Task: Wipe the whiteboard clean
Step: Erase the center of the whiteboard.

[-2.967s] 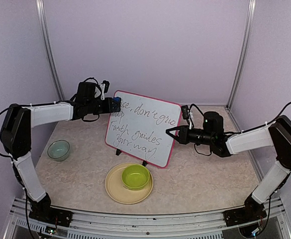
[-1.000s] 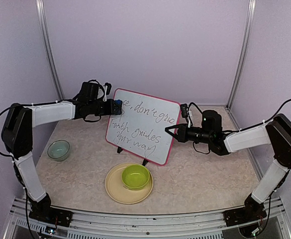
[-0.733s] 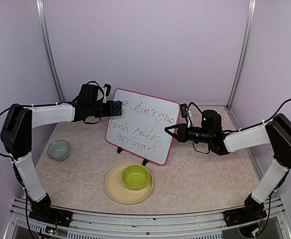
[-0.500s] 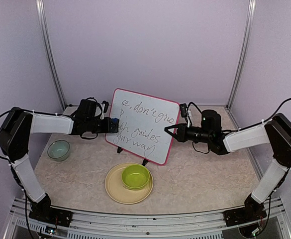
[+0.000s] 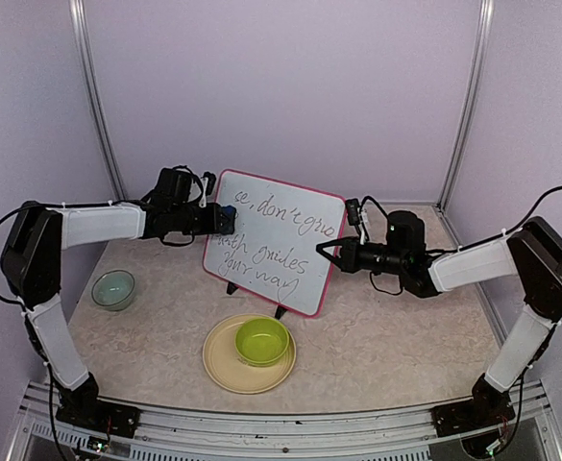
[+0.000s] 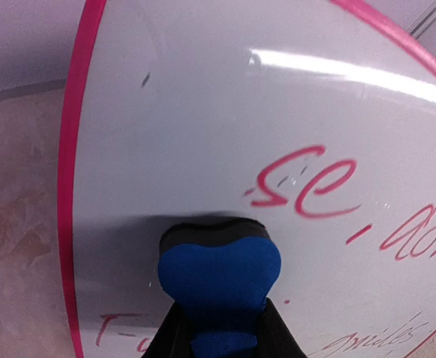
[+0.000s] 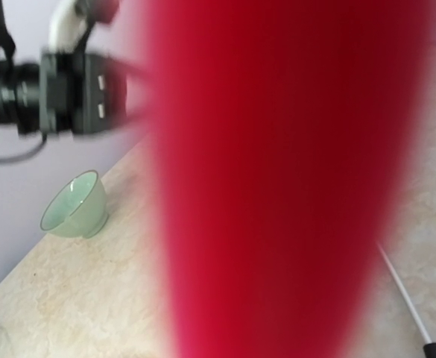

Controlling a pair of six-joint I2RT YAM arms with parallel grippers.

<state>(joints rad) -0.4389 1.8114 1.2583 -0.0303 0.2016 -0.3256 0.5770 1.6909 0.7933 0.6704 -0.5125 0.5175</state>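
My left gripper (image 5: 221, 220) pinches a blue foam eraser with a dark felt face (image 6: 219, 268). My two black fingers (image 6: 174, 337) clamp its narrow blue waist from either side. The felt presses flat on the rectangular whiteboard with a rounded pink-red frame (image 5: 279, 240), at its left edge, about halfway down, below and left of the letters "se".

The whiteboard stands tilted on two small black feet in the middle of the beige marbled table (image 5: 396, 327), between my two arms, its face turned towards my bases. Handwriting runs across it in three lines, and the patch around the eraser is bare white.

My right gripper (image 5: 327, 252) is at the board's right edge, about halfway up, fingers pressed together on the frame. In my right wrist view that frame is a wide red blur close to the lens, and I cannot see the fingers themselves there.

In front of the whiteboard lies a round pale yellow plate (image 5: 221, 370) carrying a lime green bowl (image 5: 262, 340). A pale green bowl (image 5: 113, 288) sits well apart to the left, near my left arm. A thin white rod with a dark tip (image 7: 410, 309) shows behind the board
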